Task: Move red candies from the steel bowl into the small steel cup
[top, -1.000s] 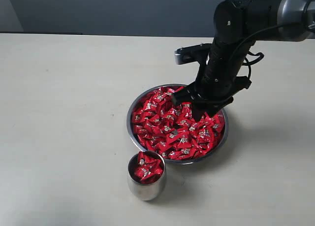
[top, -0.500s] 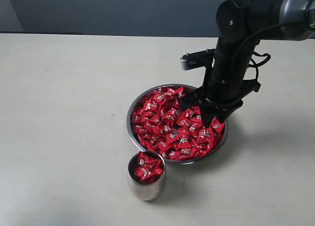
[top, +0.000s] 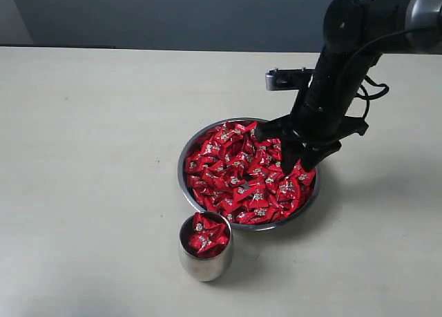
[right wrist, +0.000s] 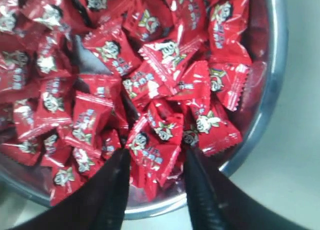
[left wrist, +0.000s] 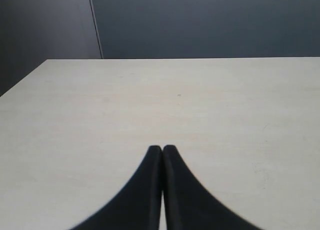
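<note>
The red candies [top: 242, 175] [right wrist: 150, 64], small sweets in shiny red twisted wrappers with a silver-white mark, fill the wide, shallow steel bowl [top: 181, 172] [right wrist: 277, 89] nearly to its rim. The bowl stands on the pale tabletop [top: 83, 158] [left wrist: 200, 99]. In the exterior view, the small polished steel cup [top: 206, 262] stands upright at the bowl's 7 o'clock, just beside its rim. Whether the two touch cannot be told. More of the same red candies lie in the cup, up to about its rim.

The right gripper [top: 297, 166] [right wrist: 156, 155] hovers above the heap at the bowl's 3 o'clock side, close to the rim. Its black fingers [right wrist: 120, 190] stand apart, with nothing between the tips yet. The right arm reaches in from 1 o'clock.

The left gripper [left wrist: 162, 149] hovers over bare tabletop. Its black fingers [left wrist: 145, 190] are closed against each other and hold nothing.
</note>
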